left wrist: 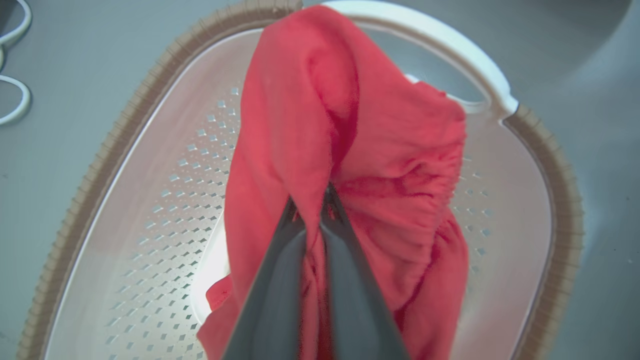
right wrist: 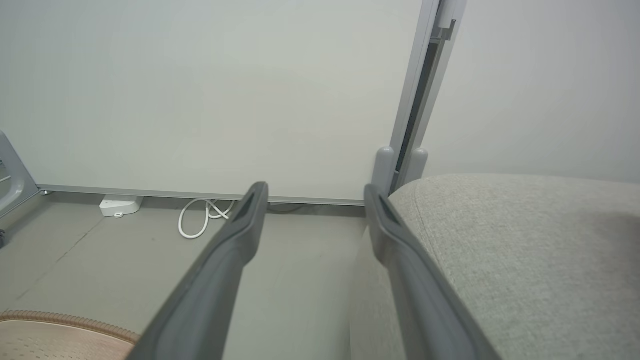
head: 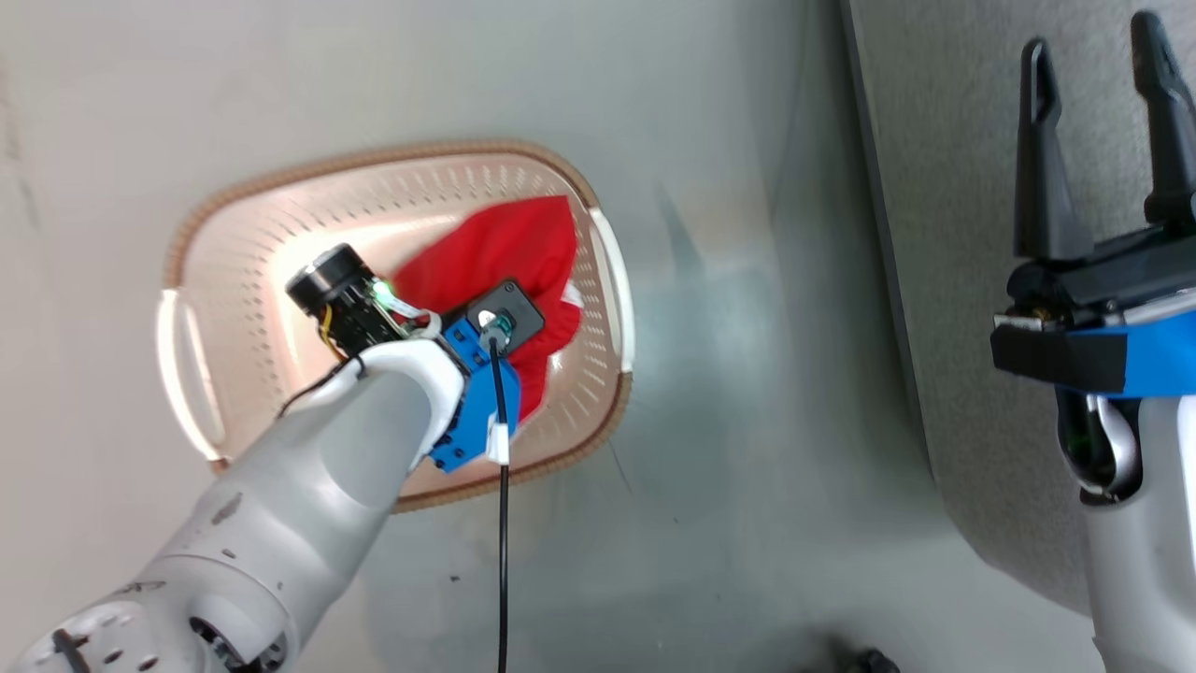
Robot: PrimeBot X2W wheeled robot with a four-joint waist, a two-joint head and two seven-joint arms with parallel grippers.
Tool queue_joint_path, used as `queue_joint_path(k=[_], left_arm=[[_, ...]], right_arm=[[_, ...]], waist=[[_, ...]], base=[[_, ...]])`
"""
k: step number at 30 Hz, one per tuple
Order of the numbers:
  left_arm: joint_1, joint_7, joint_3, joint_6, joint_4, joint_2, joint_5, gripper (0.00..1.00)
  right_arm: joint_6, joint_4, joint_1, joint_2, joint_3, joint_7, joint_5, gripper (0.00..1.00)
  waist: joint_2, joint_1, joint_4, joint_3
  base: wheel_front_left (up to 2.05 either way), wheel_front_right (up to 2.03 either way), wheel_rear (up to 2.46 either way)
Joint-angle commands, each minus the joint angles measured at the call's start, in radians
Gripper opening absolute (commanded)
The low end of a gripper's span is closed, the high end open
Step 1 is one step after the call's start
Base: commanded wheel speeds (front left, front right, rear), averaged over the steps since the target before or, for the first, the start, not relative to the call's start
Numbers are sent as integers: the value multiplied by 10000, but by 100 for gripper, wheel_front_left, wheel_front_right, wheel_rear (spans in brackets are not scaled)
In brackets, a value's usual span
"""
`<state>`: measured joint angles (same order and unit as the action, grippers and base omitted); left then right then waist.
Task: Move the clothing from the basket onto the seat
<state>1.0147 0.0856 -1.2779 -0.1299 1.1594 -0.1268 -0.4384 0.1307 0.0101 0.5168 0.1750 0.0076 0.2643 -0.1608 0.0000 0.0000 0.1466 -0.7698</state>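
Grey floor [head: 747, 467] runs under everything, and in the right wrist view a plain pale wall [right wrist: 200, 75] rises behind it. Largest on the floor is the seat [head: 934, 280], light grey fabric with a rounded edge, along the right side of the head view; its top [right wrist: 525, 250] carries nothing that shows.

To the left of the seat, apart from it, the basket [head: 280, 243] stands on the floor, cream and perforated with a brown woven-look rim and a white handle at each end. A corner of its rim [right wrist: 50, 325] shows in the right wrist view.

The clothing [head: 505, 252], one bright red garment with a scrap of white trim, is inside the basket at the end nearer the seat, gathered up by that end's handle. In the left wrist view the left hand [left wrist: 317, 197] is pressed together on a fold of this red fabric [left wrist: 390, 150], which drapes around and below the two dark fingers over the basket's perforated floor [left wrist: 165, 200].

The right hand [head: 1093, 42] is spread wide and holds nothing, its fingers over the seat's near edge; in its own view [right wrist: 315, 190] one finger is over the floor and the other over the seat's rim.

A white cable [right wrist: 200, 220] lies looped by the wall's foot, beside a small white box [right wrist: 120, 205].
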Motion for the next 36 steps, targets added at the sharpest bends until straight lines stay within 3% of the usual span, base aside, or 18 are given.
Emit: queue_joint_path(k=[1, 9, 19, 36], left_arm=[[-87, 206, -9, -4, 4, 72, -115, 0], [-425, 1333, 65, -4, -67, 434, -728, 0], [-817, 1805, 666, 107, -642, 612, -1335, 0], [-1890, 1806, 2746, 862, -4089, 38, -1025, 0]], right_arm=[[1, 41, -178, 84, -39, 1, 45, 100], [1, 328, -769, 257, -162, 1, 115, 100], [1, 757, -1621, 194, -213, 1, 210, 100], [1, 1321, -3270, -130, -3, 1, 310, 100]], waist=[[0, 0, -327, 572], [0, 0, -840, 1837], [0, 0, -1196, 3451], [0, 0, -1372, 5828]], base=[[0, 0, 0], [0, 0, 0], [0, 0, 0], [0, 0, 0]])
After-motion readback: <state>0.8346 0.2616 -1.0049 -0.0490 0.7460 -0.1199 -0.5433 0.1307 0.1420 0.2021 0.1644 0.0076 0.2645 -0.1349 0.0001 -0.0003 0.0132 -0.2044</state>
